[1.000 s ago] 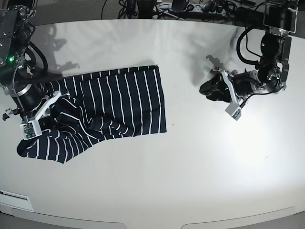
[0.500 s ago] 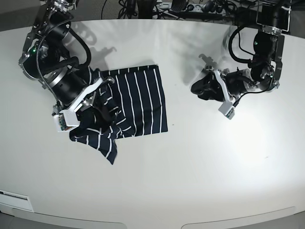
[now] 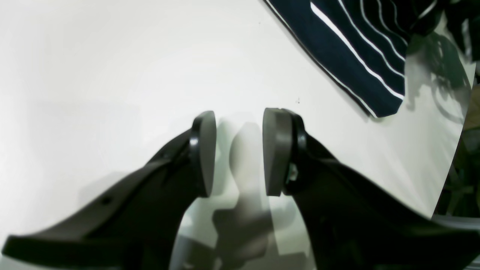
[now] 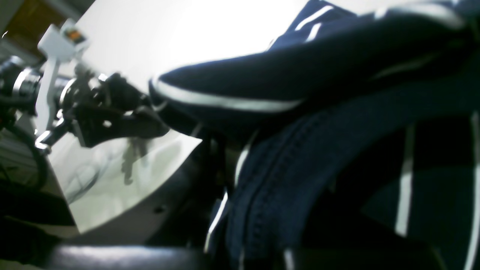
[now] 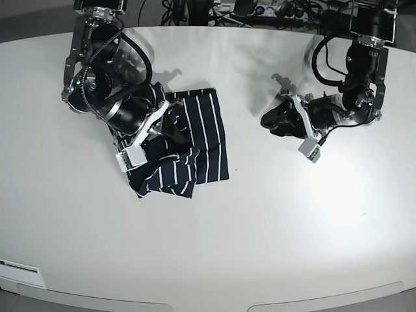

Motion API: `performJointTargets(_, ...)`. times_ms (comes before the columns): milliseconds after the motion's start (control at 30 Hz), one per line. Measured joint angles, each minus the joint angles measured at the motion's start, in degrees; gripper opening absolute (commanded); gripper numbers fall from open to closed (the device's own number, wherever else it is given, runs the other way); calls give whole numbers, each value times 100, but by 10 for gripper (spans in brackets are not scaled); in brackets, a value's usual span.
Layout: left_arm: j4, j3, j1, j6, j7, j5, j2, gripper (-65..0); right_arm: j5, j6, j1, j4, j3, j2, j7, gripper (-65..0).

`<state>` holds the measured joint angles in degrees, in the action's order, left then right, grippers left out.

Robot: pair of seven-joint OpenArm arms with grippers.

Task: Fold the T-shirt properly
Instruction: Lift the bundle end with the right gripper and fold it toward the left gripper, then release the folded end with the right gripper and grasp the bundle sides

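The base view looks down from above and in front of the tabletop [image 5: 273, 240] at a slant, far enough off to take in both arms and the whole striped T-shirt [image 5: 208, 140]. The left wrist view sits close over the tabletop, facing out past its claw [image 3: 239, 153], with part of the shirt at its upper right; the right wrist view is closest, the cloth filling much of it, and faces across toward the other arm [image 4: 56, 86], so all three share the shirt.

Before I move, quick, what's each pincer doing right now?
Left pincer: open, holding nothing, off to the side of the shirt.
Right pincer: closed on the striped T-shirt.
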<state>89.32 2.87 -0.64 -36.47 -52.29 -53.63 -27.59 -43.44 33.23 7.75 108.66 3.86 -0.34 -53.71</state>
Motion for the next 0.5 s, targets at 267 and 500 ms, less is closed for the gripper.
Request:
performJointTargets(267, 0, 0, 0, 0, 0, 0, 0, -416, 31, 645, -81, -396, -1167, 33, 42, -243)
performJointTargets(500, 0, 0, -13, 0, 66, 4, 0, -416, -203, 638, -782, -407, -2660, 33, 9, -245)
